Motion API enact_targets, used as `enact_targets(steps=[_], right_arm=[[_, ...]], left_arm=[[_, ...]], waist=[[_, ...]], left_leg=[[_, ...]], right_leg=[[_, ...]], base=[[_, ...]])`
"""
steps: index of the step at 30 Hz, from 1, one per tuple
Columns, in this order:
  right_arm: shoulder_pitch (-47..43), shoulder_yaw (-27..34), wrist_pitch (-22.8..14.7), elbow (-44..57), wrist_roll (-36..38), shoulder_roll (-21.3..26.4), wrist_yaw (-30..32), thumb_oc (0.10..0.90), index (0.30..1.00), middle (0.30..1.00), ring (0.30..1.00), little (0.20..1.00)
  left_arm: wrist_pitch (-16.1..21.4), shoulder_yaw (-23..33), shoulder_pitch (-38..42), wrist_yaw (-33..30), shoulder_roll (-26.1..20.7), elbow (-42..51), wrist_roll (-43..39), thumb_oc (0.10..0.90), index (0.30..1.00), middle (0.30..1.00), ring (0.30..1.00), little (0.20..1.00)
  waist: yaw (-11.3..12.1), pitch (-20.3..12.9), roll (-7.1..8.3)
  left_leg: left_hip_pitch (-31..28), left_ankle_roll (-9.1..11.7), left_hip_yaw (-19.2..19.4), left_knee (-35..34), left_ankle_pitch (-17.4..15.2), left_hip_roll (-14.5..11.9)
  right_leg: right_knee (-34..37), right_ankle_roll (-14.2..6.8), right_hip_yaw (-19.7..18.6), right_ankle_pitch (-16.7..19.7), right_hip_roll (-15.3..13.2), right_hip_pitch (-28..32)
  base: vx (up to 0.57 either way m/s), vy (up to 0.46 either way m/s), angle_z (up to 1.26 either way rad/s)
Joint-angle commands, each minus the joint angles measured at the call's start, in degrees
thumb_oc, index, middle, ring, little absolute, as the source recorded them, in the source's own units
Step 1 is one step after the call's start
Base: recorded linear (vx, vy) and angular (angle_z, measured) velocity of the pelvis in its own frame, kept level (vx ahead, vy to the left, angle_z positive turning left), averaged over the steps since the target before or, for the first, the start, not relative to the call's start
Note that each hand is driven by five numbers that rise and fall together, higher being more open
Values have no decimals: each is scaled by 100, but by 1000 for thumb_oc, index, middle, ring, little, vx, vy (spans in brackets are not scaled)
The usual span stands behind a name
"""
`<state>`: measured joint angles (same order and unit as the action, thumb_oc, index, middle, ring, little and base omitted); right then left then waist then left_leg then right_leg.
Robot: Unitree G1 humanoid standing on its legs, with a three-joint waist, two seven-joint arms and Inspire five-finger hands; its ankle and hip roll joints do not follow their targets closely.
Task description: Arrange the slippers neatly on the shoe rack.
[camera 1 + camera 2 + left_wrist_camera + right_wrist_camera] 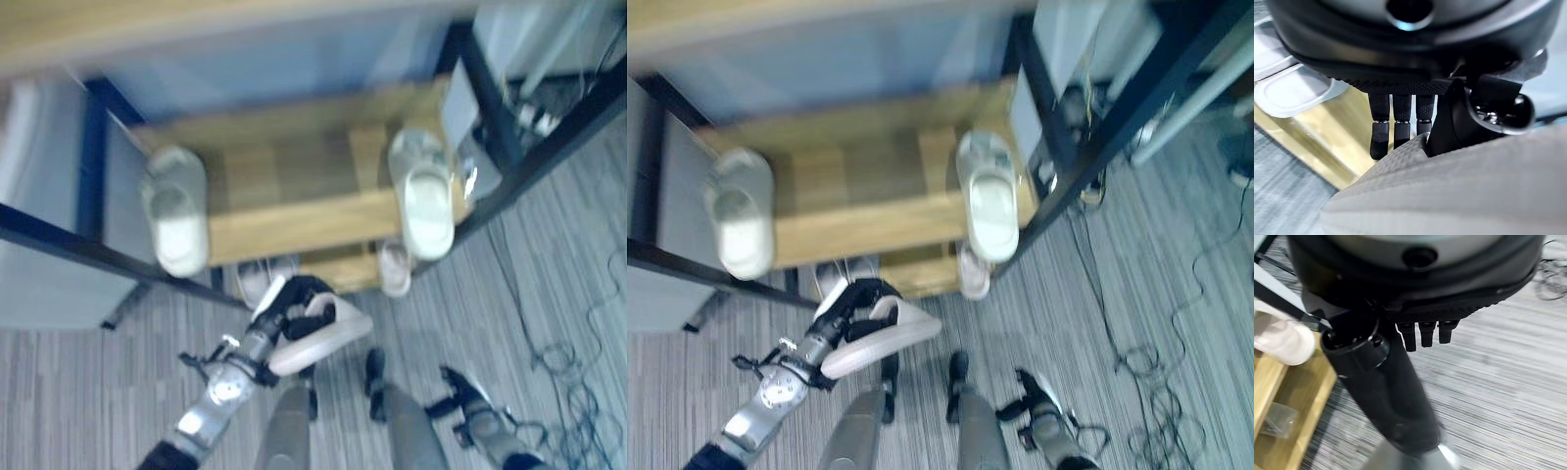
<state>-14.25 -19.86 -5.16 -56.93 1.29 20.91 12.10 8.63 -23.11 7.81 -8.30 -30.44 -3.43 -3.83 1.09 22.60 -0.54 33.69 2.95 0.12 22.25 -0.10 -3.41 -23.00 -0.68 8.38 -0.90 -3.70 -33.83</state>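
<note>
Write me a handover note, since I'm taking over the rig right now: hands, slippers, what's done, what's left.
Left hand: shut on a white slipper, held above the floor in front of the shoe rack.
Right hand: well above the floor beside the leg, holding nothing, fingers open.
Done: two slippers sit on the wooden shelf, one at its left end, one at its right end, both overhanging the front edge.
On the lower shelf: more slippers.
Left: place the held slipper on the rack and straighten the rest.

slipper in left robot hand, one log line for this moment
left robot hand: shut on slipper | in front of shoe rack | right robot hand: idle
</note>
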Motion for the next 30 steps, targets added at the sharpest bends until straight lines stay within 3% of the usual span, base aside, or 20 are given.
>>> enact_targets(steps=[1, 5, 6, 7, 8, 11, 13, 18, 19, 20, 24, 26, 30], right_arm=[[249, 75, -406, 871, 193, 181, 435, 800, 900, 900, 900, 900], [125, 339, -555, 1717, 66, 454, 848, 800, 900, 900, 900, 900], [90, 377, -586, 1930, 22, 513, 925, 800, 900, 900, 900, 900], [89, 389, -568, 1961, 16, 521, 928, 800, 900, 900, 900, 900], [68, 510, -613, 2437, -83, 636, 1067, 800, 900, 900, 900, 900], [45, 607, -643, 2630, -108, 711, 1168, 800, 900, 900, 900, 900], [-35, 703, -686, 2974, -135, 859, 1286, 800, 900, 900, 900, 900], [54, 938, -804, 3717, -209, 1097, 1377, 800, 900, 900, 900, 900], [52, 952, -796, 3736, -212, 1096, 1376, 800, 900, 900, 900, 900], [66, 1017, -814, 3964, -220, 1198, 1408, 800, 900, 900, 900, 900], [180, 1186, -945, 4451, -139, 1403, 1408, 800, 900, 900, 900, 900], [446, 1234, -1001, 4712, -87, 1494, 1351, 800, 900, 900, 900, 900], [779, 1235, -1021, 4994, -55, 1626, 1263, 800, 900, 900, 900, 900]], left_arm=[[643, 351, 427, -707, 12, 912, 457, 400, 300, 300, 300, 300], [609, 584, 1169, -1428, -73, 1002, 1003, 400, 300, 300, 300, 300], [592, 667, 1315, -1566, -97, 1064, 1097, 400, 300, 300, 300, 300], [587, 667, 1336, -1577, -92, 1063, 1107, 400, 300, 300, 300, 300], [516, 813, 1700, -1933, -186, 1183, 1359, 400, 300, 300, 300, 300], [444, 869, 2067, -2203, -284, 1250, 1513, 400, 300, 300, 300, 300], [324, 924, 2693, -2628, -478, 1322, 1700, 400, 300, 300, 300, 300], [48, 906, 3519, -3217, -937, 1248, 2030, 400, 300, 300, 300, 300], [43, 893, 3549, -3230, -941, 1234, 2032, 400, 300, 300, 300, 300], [-46, 841, 3848, -3398, -1150, 1137, 2106, 400, 300, 300, 300, 300], [-296, 752, 4298, -3735, -1623, 821, 2381, 400, 300, 300, 300, 300], [-445, 580, 4432, -3888, -1842, 513, 2532, 400, 300, 300, 300, 300], [-546, 349, 4613, -3914, -2063, 166, 2563, 400, 300, 300, 300, 300]], waist=[[-64, -467, -3], [-203, -459, -46], [-238, -437, -40], [-229, -460, -50], [-300, -427, -51], [-334, -423, -67], [-439, -305, -79], [-598, -68, -90], [-592, -64, -89], [-647, 217, -30], [-725, 715, 79], [-758, 719, 199], [-845, 719, 215]], left_leg=[[1000, -138, -111, 942, -399, -7], [2367, -237, -102, 2240, -836, -107], [2587, -232, -135, 2617, -1135, -93], [2757, -272, -94, 2630, -966, -119], [3330, -342, -211, 3434, -1467, -122], [3872, -426, -329, 4057, -1743, -150], [4538, -509, -362, 4941, -2101, -125], [5528, -585, -414, 6545, -2680, -132], [5578, -585, -418, 6618, -2720, -133], [5627, -608, -364, 7175, -2962, -155], [5627, -661, -300, 8060, -3371, -189], [5627, -680, -288, 8473, -3624, -219], [5627, -686, -361, 8958, -3864, -236]], right_leg=[[-977, -185, -133, -974, -228, -628], [-2305, -143, -294, -1317, -308, -2081], [-2622, -175, -358, -1566, -297, -2294], [-2626, -135, -327, -1415, -304, -2457], [-3339, -138, -480, -1867, -292, -2964], [-3924, -99, -542, -2101, -297, -3503], [-4880, -25, -637, -2416, -277, -4211], [-6433, 13, -754, -2907, -279, -5190], [-6504, 13, -760, -2948, -280, -5238], [-7185, 33, -861, -3124, -243, -5381], [-8164, 81, -1124, -3400, -158, -5536], [-8650, 51, -1312, -3576, -97, -5612], [-9148, 33, -1439, -3804, -57, -5612]], base=[[-159, 38, -24], [-95, 56, -13], [-70, 40, -24], [28, 60, -35], [-21, 44, -25], [22, 40, 3], [23, 37, -11], [91, 21, -9], [141, 26, -7], [115, 22, -7], [99, 28, -8], [141, 25, -14], [81, 31, -6]])
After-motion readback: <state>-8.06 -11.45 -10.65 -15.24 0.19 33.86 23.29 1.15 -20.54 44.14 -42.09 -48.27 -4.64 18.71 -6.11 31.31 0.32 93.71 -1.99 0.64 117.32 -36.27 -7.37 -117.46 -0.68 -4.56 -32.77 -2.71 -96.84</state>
